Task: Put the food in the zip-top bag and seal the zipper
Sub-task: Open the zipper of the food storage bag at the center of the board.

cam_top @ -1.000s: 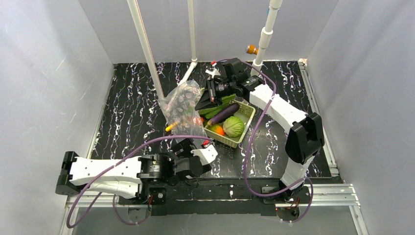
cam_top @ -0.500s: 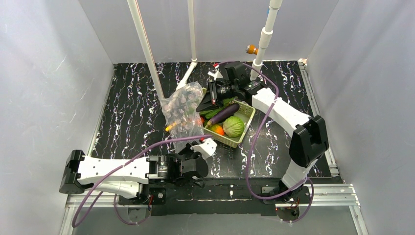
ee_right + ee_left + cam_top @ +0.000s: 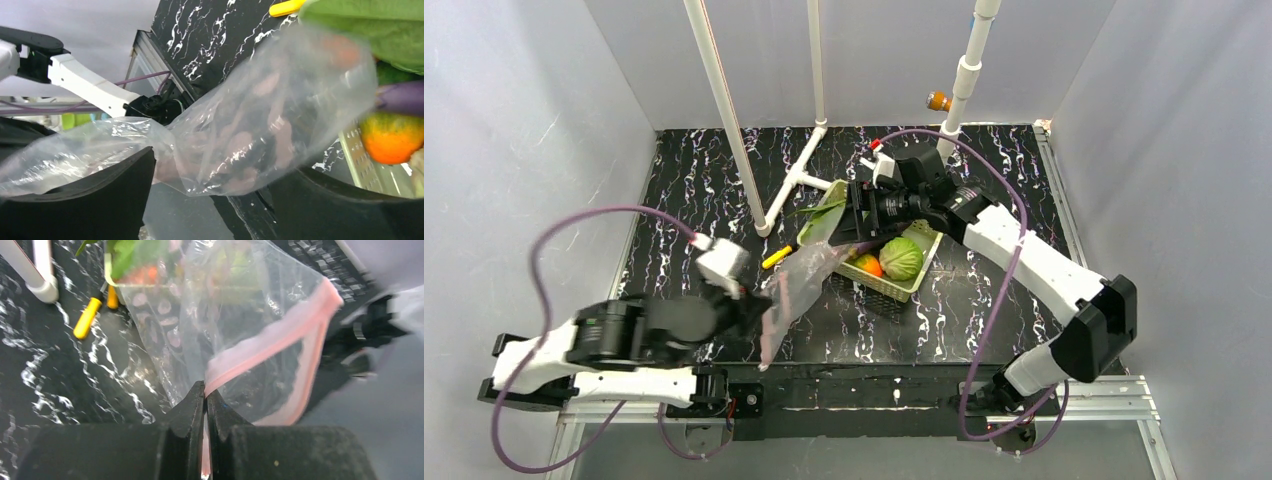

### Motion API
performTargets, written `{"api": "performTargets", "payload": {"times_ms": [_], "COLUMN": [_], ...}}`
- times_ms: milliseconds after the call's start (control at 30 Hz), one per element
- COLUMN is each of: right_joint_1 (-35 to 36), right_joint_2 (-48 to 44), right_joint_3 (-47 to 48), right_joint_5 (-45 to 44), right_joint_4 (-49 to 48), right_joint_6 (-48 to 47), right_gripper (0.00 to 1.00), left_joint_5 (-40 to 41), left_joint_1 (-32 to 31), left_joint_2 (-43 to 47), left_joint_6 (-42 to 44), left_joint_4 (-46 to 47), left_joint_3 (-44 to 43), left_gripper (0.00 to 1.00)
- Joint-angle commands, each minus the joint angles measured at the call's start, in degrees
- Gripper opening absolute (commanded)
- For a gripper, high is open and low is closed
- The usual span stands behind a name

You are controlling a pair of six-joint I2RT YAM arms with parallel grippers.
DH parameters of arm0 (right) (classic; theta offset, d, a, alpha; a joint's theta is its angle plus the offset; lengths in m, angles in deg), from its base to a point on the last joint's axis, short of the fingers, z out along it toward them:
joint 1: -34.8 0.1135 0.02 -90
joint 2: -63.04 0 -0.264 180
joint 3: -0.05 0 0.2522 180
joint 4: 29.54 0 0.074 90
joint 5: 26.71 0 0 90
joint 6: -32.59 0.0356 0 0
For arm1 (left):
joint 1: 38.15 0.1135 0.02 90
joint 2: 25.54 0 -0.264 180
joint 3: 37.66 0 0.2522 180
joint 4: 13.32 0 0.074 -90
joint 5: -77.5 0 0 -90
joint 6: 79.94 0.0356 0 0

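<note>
The clear dotted zip-top bag [image 3: 809, 272] stretches from the basket [image 3: 931, 252] toward the near left. My left gripper [image 3: 754, 308] is shut on its pink zipper [image 3: 270, 340], and in the left wrist view the strip is pinched at the fingertips [image 3: 206, 390]. My right gripper [image 3: 852, 215] hangs open over the basket's left end. In the right wrist view the bag [image 3: 260, 125] runs loose across the gap of that gripper [image 3: 222, 162]. The cabbage [image 3: 902, 258], green leaves [image 3: 360, 25] and eggplant [image 3: 402, 97] are in the basket.
An orange fruit [image 3: 390, 137] lies in the basket beside the cabbage. A yellow object [image 3: 776, 257] lies on the black marbled table left of the bag. White pipes [image 3: 789, 185] stand and lie behind it. Grey walls enclose the table.
My left gripper shut on the bag's zipper edge, then swung back to the left, pulling the bag out long. My right gripper opened and let go of the bag.
</note>
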Motion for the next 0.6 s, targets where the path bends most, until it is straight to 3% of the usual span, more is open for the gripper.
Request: {"api": "performTargets", "payload": {"times_ms": [0, 100, 167, 433, 567], "right_joint_1": [2.7, 5.2, 6.3, 7.3, 10.3], "right_joint_2": [-4.4, -4.8, -4.5, -0.5, 10.4], "right_joint_3": [-1.2, -1.5, -1.5, -3.1, 5.2], "right_joint_5": [-4.9, -7.1, -7.9, -7.0, -0.9], "right_joint_4": [-4.5, -7.0, -8.2, -15.8, -19.3], "right_joint_6": [-3.2, -3.7, -3.5, 3.9, 7.5], "right_gripper": [0.93, 0.98, 0.98, 0.98, 0.98], "left_joint_5": [-8.2, -7.0, -4.5, 4.8, 6.6], "left_joint_1": [-0.1, -0.1, -0.2, -0.1, -0.1], "left_joint_2": [3.3, 2.1, 0.2, -11.4, -18.3], "left_joint_6": [-14.3, -15.2, -11.3, 11.1, 12.4], "left_joint_4": [-18.8, -25.4, -27.0, -13.4, -11.4], "left_joint_3": [-8.3, -13.4, -17.5, -32.0, -36.3], "left_gripper": [0.0, 0.0, 0.0, 0.0, 0.0]}}
